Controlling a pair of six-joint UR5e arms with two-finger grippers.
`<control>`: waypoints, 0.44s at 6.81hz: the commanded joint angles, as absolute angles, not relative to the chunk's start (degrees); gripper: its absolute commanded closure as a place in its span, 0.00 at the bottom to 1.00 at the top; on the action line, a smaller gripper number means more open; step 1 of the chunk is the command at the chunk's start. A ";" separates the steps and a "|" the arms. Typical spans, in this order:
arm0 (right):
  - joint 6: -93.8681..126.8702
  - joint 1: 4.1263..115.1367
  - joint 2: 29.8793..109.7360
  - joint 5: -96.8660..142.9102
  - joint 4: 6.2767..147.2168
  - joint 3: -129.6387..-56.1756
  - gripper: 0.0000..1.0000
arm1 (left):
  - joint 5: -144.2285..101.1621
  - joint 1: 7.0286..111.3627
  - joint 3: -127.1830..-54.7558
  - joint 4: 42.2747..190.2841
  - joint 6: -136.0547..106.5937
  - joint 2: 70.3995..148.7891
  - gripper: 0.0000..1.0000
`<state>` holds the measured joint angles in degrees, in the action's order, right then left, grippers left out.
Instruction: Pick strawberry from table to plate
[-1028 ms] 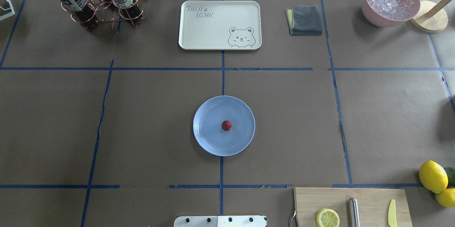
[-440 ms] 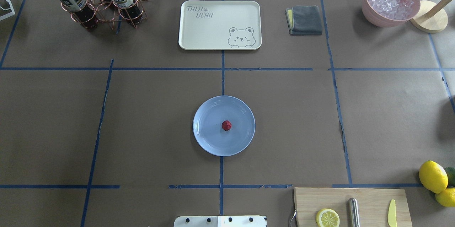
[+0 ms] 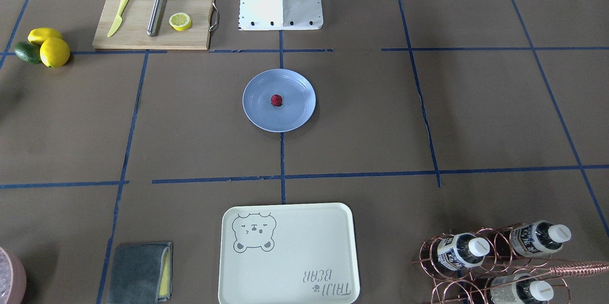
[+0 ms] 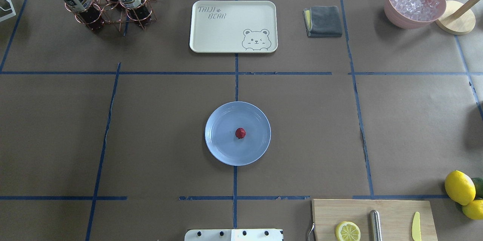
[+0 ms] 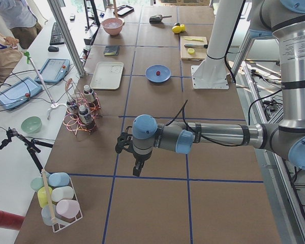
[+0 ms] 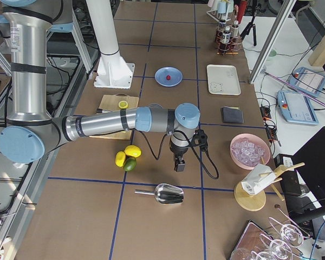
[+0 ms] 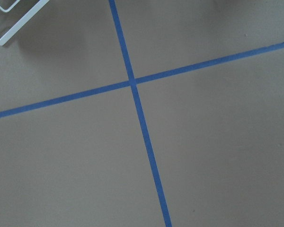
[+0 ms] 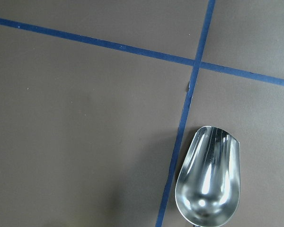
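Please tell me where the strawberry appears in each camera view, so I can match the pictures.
Front-facing: the strawberry sits just above the middle.
Overhead: strawberry just below the middle.
Exterior left: strawberry small, upper centre.
Exterior right: strawberry small, upper centre.
Left wrist: not in it.
Right wrist: not in it.
Shared landmark: the blue plate under it.

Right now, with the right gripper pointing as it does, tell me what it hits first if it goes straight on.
The right gripper points straight down, so it would probably meet the bare table first. The metal scoop lies off to one side, seemingly outside that line, though depth is unclear.
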<state>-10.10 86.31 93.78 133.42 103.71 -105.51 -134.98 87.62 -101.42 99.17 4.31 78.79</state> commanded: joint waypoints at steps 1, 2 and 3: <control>-10.02 86.31 93.78 133.42 103.71 -105.47 0.00 | -134.91 87.54 -101.95 93.72 4.31 78.22 0.00; -10.02 86.31 93.78 133.33 103.71 -105.47 0.00 | -134.91 87.54 -101.95 93.69 4.31 78.22 0.00; -10.02 86.31 93.78 133.42 103.71 -105.64 0.00 | -134.91 87.54 -101.95 93.78 4.31 78.48 0.00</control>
<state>-10.02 86.31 93.78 133.38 103.71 -105.51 -134.92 87.54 -101.91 94.11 4.31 78.28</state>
